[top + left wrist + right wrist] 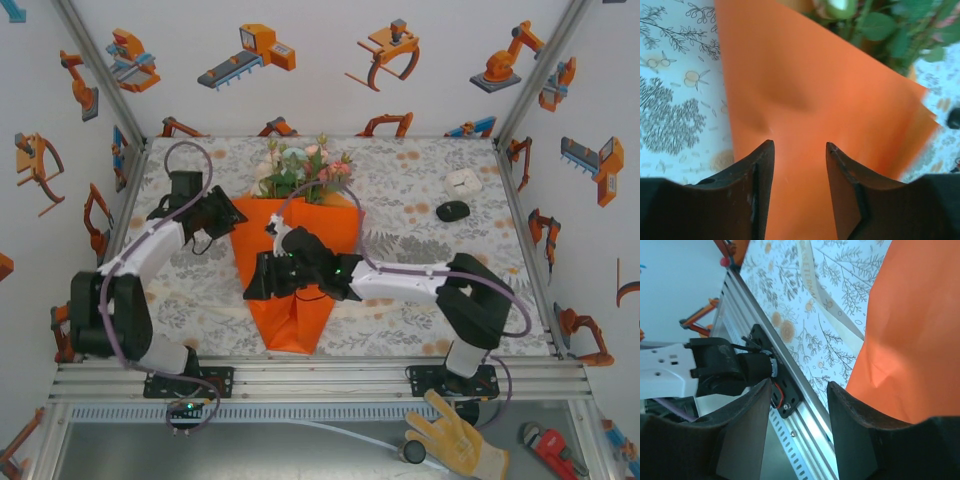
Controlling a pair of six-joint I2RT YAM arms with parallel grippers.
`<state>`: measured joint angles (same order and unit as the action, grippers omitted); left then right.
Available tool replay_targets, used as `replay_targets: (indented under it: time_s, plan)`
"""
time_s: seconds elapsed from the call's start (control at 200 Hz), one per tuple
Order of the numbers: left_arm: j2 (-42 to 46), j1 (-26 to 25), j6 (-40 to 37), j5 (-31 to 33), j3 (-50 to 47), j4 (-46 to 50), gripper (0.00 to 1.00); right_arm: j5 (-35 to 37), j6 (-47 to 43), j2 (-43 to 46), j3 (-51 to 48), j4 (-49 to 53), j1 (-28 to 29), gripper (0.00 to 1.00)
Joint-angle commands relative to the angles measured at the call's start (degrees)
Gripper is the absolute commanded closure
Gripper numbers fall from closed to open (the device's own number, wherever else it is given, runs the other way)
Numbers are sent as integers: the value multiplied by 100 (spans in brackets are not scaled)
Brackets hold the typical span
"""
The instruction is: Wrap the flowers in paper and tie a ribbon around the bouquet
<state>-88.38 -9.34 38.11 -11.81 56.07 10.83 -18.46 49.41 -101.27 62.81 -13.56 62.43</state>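
Observation:
The bouquet lies in the middle of the table as a cone of orange paper (300, 300) with its point toward the near edge. Pink, white and green flowers (305, 168) stick out of its wide far end. My left gripper (218, 215) is at the cone's upper left edge. Its jaws (799, 146) stand open, with the paper (805, 90) behind the gap and leaves (885, 30) beyond. My right gripper (262, 276) hovers over the cone's left side, open (799, 386) and empty. A cream ribbon (826, 296) lies flat on the cloth and runs under the paper (915, 330).
A small white box (463, 181) and a black oval object (453, 211) sit at the back right. The aluminium rail (320, 372) edges the near side, and it also shows in the distance between my right fingers (810, 405). A yellow glove (455, 440) lies beyond the rail.

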Motion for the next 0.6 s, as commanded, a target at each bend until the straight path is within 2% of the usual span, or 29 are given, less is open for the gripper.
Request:
replay_targets:
  time_s: [0.0,0.11,0.225,0.37,0.481,0.596]
  plan:
    - [-703,87,-70,-252,92,-769,58,-539,1,-704,252,101,63,56]
    - [-1366,134,-17,-276,285,-1321,60,-595,-82,-1003,404,573,90,57]
    - [-1967,184,-49,29,665,-1378,61,-421,-150,-928,176,923,91,57]
    - [-2647,301,-42,-278,856,-1982,62,-531,8,-646,-338,726,98,57]
    - [-2790,340,-182,-272,1005,-2040,62,-655,16,-404,-461,736,131,56]
    - [-2548,485,-251,-422,1099,-2023,61,-843,-124,-244,-328,842,211,53]
